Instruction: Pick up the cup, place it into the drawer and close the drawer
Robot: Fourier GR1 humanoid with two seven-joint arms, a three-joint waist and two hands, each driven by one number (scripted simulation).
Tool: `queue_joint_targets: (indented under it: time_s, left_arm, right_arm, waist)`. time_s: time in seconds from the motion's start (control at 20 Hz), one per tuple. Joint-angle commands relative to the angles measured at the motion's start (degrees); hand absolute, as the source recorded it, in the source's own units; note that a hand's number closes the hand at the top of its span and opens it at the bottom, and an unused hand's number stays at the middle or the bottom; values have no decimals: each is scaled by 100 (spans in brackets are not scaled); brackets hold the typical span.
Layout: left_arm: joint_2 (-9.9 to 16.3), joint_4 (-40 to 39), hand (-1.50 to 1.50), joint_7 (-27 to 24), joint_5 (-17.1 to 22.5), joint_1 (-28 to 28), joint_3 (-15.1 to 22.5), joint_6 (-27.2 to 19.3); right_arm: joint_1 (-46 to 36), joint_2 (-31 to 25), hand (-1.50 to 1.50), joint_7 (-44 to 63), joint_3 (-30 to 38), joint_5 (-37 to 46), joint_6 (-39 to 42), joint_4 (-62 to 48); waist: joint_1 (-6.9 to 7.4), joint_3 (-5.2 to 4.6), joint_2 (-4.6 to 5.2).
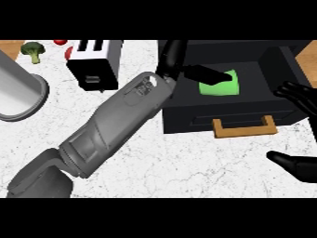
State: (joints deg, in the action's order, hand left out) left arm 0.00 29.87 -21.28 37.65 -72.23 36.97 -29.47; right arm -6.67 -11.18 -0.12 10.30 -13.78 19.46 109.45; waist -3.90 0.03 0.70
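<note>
The green cup [222, 86] sits inside the open black drawer [188, 118], whose wooden handle [244, 128] faces me. My left forearm crosses the counter from the lower left, and my left hand [176, 58] hovers at the drawer's left rim. Its fingers are straight, and one finger [209, 74] lies over the cup's top left edge without curling round it. My right hand [310, 102] stays open at the right edge, beside the drawer's right wall, with its thumb [294, 163] lower down.
A black and white toaster [94, 62] stands left of the drawer. Broccoli [32, 49] and red items [60, 42] lie at the back left. A large grey cylinder [9, 86] stands at the left edge. White marble counter [188, 162] stretches in front of the drawer.
</note>
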Motion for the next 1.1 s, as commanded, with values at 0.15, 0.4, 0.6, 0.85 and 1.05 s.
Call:
queue_joint_targets:
  time_s: [0.15, 0.4, 0.6, 0.85, 1.05]
  left_arm:
    - [82, 42, -150, -142, 96, -184, -424, 133]
    - [398, 593, -150, 196, 144, -9, -727, 106]
    - [883, 1336, -150, 402, 138, 561, -767, 205]
    - [1492, 2179, -150, 750, 138, 1095, -964, 329]
    - [1761, 2494, -150, 651, 30, 1689, -1060, 443]
  right_arm:
    - [134, -490, 150, 252, -246, 439, 369, 546]
    - [649, -603, 150, 290, -473, 894, 584, 947]
    - [707, -787, 150, -83, -411, 1651, 576, 712]
    - [461, -667, 150, 422, -593, 2230, 199, 692]
    - [-100, -439, 150, 178, -1041, 3206, -230, -53]
  waist:
    - [282, -6, -63]
    - [369, -6, -96]
    - [486, -4, -112]
    - [523, -7, -114]
    - [529, -5, -78]
